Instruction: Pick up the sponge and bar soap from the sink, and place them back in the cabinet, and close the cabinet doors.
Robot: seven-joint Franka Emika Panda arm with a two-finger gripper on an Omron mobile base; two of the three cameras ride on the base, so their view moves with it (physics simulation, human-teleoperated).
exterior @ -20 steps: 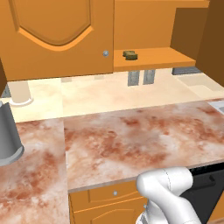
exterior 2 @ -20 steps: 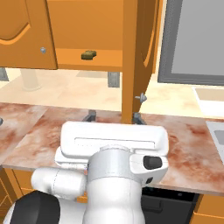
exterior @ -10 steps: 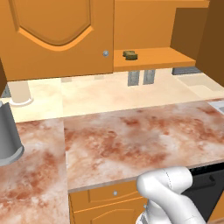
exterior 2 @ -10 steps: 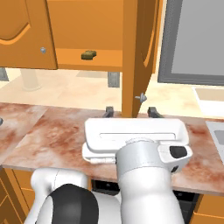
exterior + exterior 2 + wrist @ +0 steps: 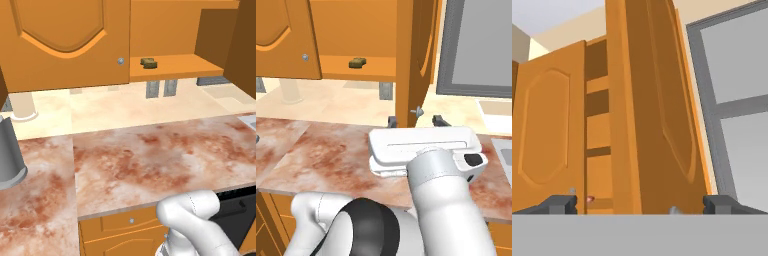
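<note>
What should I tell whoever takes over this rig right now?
End effector: open, holding nothing, facing the edge of the open right cabinet door near its knob.
Sponge: on the cabinet shelf.
Bar soap: a small pink thing shows low inside the cabinet in the hand view; probably it.
Left cabinet door: looks closed.
Left: close the right door.

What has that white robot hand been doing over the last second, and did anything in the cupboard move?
In the right base view the gripper has swung to the right along the counter, so its open fingers now straddle the knob of the open right cabinet door. It has taken hold of nothing. The sponge lies on the cabinet shelf as before, and both doors stand where they did.
</note>
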